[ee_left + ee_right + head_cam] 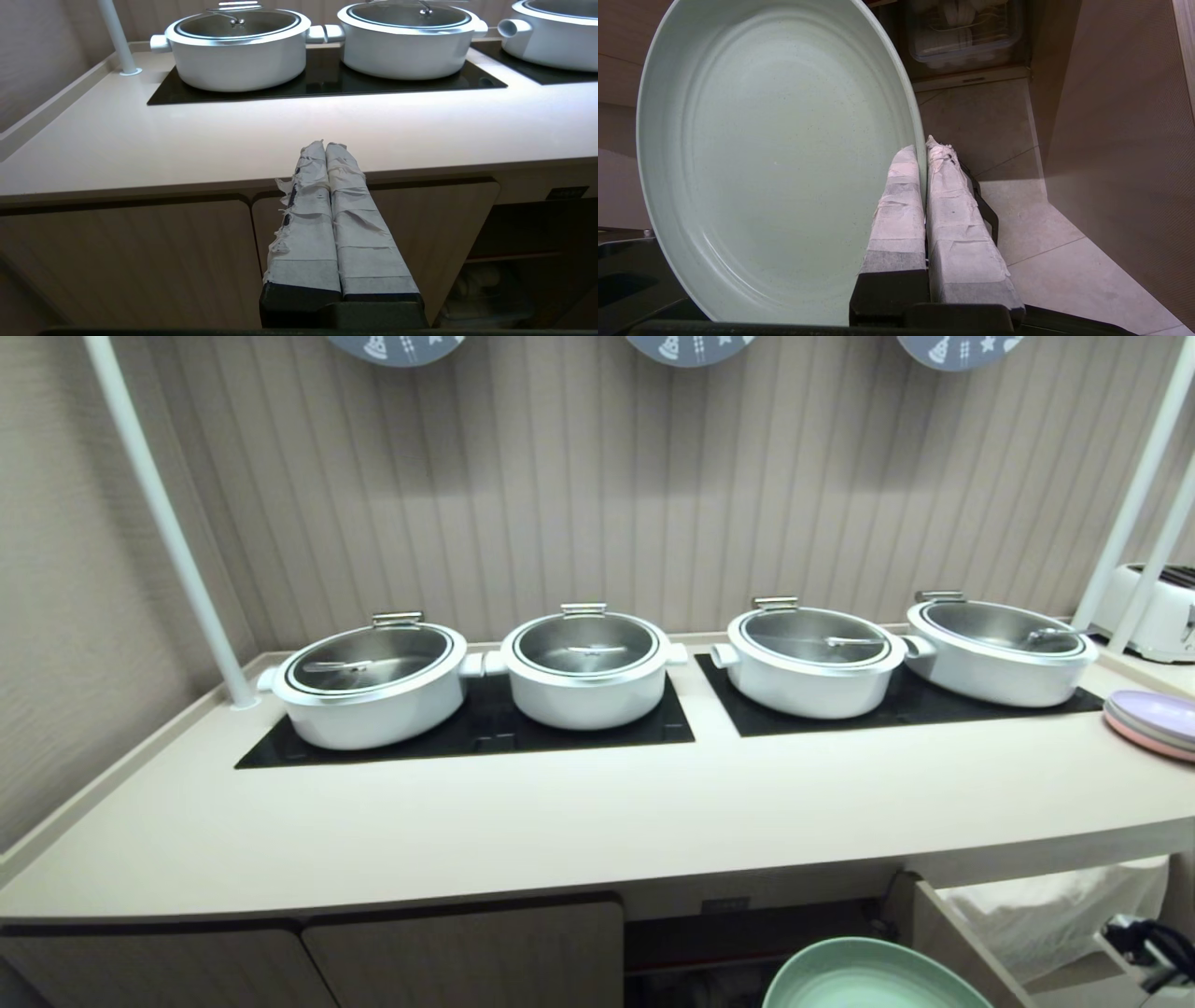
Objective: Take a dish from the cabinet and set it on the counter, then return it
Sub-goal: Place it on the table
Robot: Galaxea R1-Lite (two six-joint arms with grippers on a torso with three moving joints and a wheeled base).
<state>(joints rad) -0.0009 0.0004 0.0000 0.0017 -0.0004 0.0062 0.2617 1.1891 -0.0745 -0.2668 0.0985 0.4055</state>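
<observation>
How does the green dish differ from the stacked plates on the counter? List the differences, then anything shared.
Colour: the dish is mint green; the plates are lilac over pink.
Place: the dish is below the counter edge, gripped by its rim in the right tool; the plates rest on the counter's right end.
Number: the dish is single; the plates are stacked.
Shared: both are round, plain and shallow.

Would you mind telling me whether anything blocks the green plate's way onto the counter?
Nothing visible does. The right claw grips the dish by its rim below the counter edge, and the front strip above it is bare; the pots stand farther back.
</observation>
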